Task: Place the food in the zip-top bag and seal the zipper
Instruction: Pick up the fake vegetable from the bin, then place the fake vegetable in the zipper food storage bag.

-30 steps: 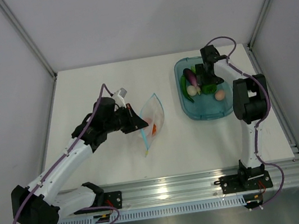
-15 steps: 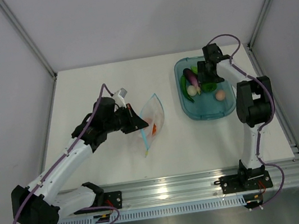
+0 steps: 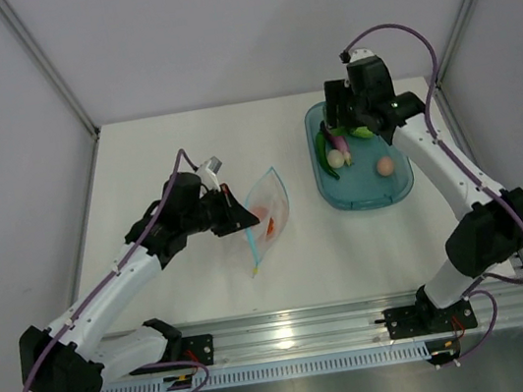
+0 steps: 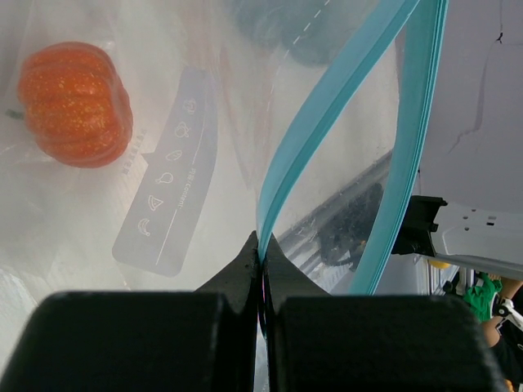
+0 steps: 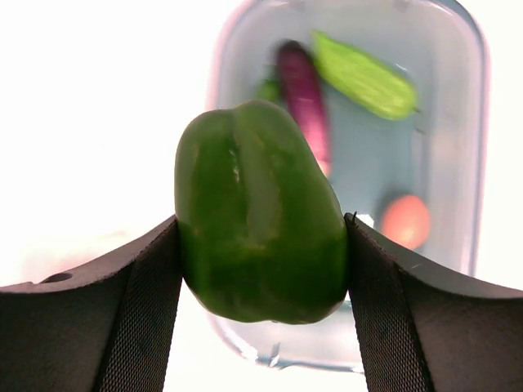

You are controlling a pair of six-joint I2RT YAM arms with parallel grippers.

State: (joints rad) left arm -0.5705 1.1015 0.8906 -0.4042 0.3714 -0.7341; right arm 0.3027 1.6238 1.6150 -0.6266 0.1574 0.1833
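Right hand [image 3: 354, 124] risen off the blue tray [image 3: 367, 201], green bell pepper [image 5: 260, 245] lifted out between its fingers, elbow swung outward.

**Robotics laboratory test cell, viewed from above.** Plain pale wall panels [image 3: 244, 20] are enclosing a white table [image 3: 165, 152] on three sides, and bare aluminium posts [image 3: 44, 66] are framing the far corners. An aluminium rail [image 3: 303, 329] is running along the near edge of the table. It is carrying the bolted bases of the left arm [image 3: 107, 290] and the right arm [image 3: 446, 167]. A slotted cable duct [image 3: 269, 366] is lying just in front of the rail. Purple cables [image 3: 384, 26] are looping openly along both arms. Plastic toy vegetables [image 3: 385, 166] are lying in a translucent blue tray [image 3: 367, 201] on the surface, which also holds a zip-top bag.
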